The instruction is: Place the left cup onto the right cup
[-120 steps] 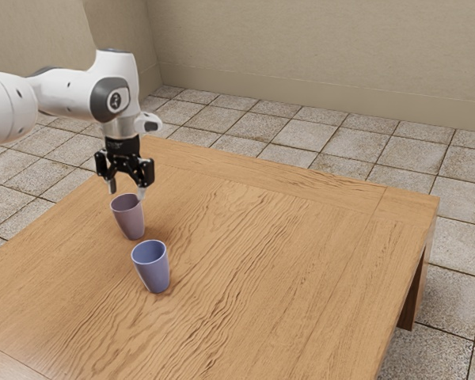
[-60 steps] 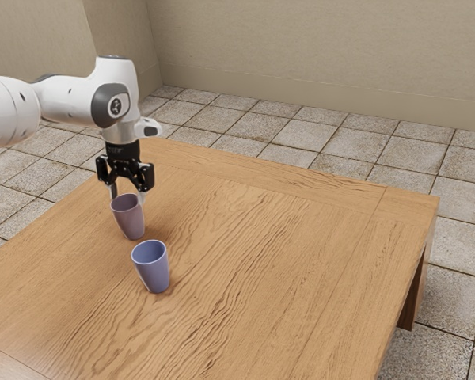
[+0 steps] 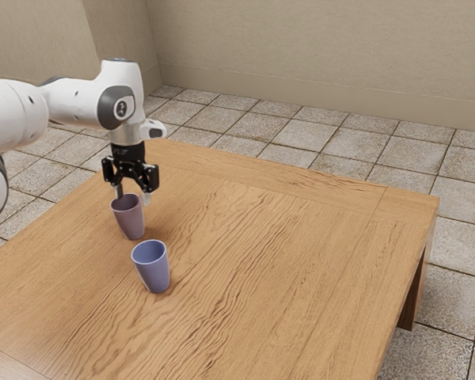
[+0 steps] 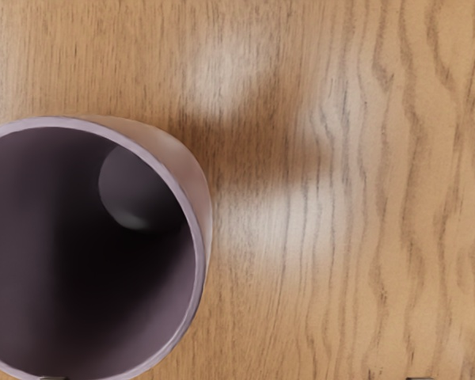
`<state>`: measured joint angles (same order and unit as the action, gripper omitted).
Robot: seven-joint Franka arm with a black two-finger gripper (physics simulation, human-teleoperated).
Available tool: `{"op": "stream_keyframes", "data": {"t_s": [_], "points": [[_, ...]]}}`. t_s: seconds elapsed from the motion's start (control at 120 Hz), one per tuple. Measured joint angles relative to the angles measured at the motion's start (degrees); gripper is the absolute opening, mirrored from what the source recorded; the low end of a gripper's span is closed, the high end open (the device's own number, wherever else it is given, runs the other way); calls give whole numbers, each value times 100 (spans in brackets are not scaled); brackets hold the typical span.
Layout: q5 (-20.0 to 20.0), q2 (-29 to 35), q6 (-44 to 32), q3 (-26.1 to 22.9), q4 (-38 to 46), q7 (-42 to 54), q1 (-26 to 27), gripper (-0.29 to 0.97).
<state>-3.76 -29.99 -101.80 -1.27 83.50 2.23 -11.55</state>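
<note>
Jaws apart, closer than before over mauve cup point(image 3: 128, 218)

**Tally: two cups, one table, one arm**

Here's the count as it stands. Cups first: two of them, one mauve cup point(image 3: 128, 215) and one blue-violet cup point(image 3: 150, 265). Tables: one, a wooden table point(image 3: 301, 253), and just one table leg point(image 3: 412, 293) can be seen from this side. Arms: one white robot arm point(image 3: 55, 99), carrying one black gripper point(image 3: 130, 192). Over to the wrist view: a single cup there, mauve inside point(image 4: 79, 269), most likely the same mauve cup and not a third, so the cup total is two. Walls: three faces, meeting at two corners. Floor: one tiled floor point(image 3: 364, 142), and its tiles run past the edges, so no fair count is possible.
</note>
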Motion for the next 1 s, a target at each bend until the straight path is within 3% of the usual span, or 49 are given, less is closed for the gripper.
{"op": "stream_keyframes", "data": {"t_s": [1.0], "points": [[-62, -573, 30, -183, -569, 96, -186, 50]]}}
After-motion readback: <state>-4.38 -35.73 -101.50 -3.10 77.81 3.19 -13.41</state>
